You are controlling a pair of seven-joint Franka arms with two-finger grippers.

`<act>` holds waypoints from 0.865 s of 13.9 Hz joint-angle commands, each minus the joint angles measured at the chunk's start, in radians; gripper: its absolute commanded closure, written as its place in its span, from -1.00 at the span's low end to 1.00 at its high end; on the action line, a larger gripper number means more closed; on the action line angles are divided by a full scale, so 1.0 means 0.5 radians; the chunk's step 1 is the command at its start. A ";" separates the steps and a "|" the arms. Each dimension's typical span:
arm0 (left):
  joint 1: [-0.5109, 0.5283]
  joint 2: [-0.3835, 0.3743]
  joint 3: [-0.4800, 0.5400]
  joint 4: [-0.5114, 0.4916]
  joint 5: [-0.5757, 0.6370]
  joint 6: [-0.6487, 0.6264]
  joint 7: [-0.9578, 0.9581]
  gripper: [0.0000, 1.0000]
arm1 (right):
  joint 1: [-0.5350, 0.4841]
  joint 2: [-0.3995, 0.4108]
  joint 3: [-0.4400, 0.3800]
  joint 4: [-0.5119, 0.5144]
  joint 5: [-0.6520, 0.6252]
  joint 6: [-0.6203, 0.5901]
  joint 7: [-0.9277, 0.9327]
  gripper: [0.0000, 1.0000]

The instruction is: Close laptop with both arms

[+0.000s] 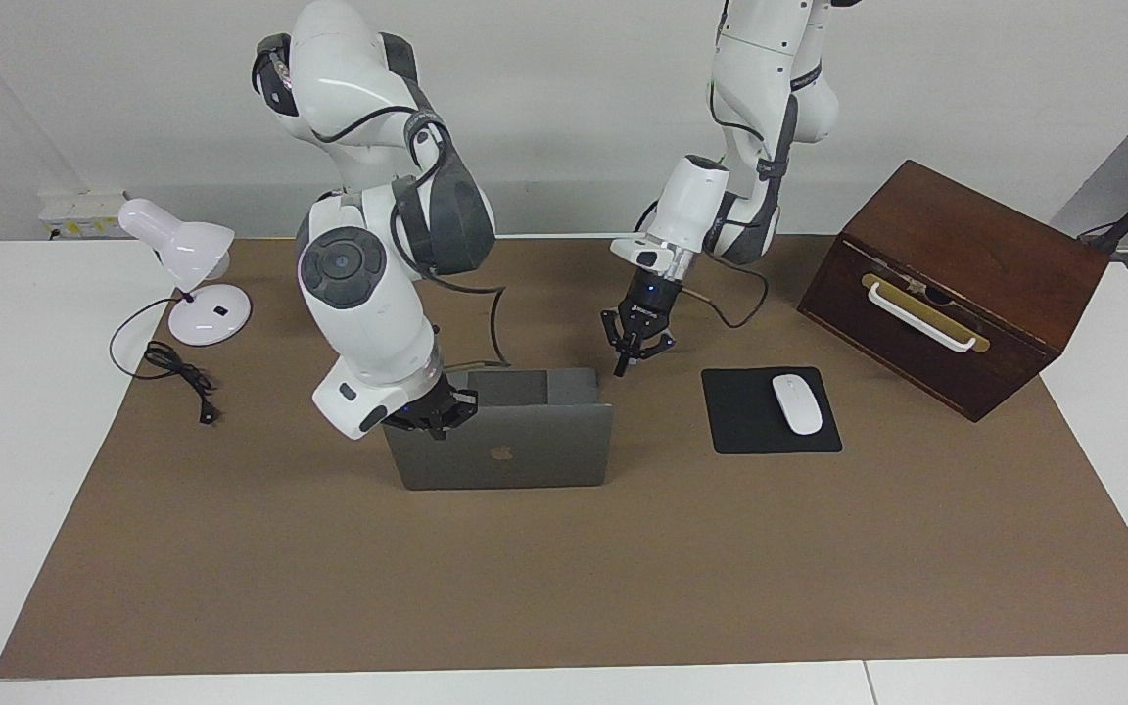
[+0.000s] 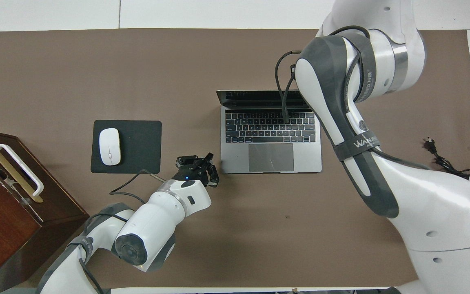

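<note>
My right gripper (image 1: 437, 413) at the open laptop (image 1: 515, 455) lid's top edge, fingers' state unclear; my left gripper (image 1: 634, 354) hovers beside it, fingers spread.

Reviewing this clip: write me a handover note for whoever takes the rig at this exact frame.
Right gripper: at the top edge of the laptop lid, at the right arm's end; contact and grip unclear.
Left gripper: open, hanging beside the laptop's base corner nearest the mouse pad, holding nothing.
Laptop: mid-table, lid open and upright, keyboard exposed toward the robots.
Done: both arms brought to the laptop.
Left: fold the lid down, probably while the left gripper steadies the base.
</note>
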 commanded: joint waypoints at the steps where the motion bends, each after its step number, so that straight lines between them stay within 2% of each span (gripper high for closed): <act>1: -0.081 0.127 0.034 0.097 0.002 0.096 0.025 1.00 | 0.006 0.026 -0.063 0.053 0.109 -0.092 0.008 1.00; 6: -0.133 0.244 0.037 0.140 -0.001 0.099 0.038 1.00 | 0.009 0.020 -0.072 0.050 0.125 -0.116 0.011 1.00; 12: -0.143 0.250 0.037 0.134 0.006 0.099 0.056 1.00 | 0.009 0.011 -0.100 0.050 0.186 -0.276 0.017 1.00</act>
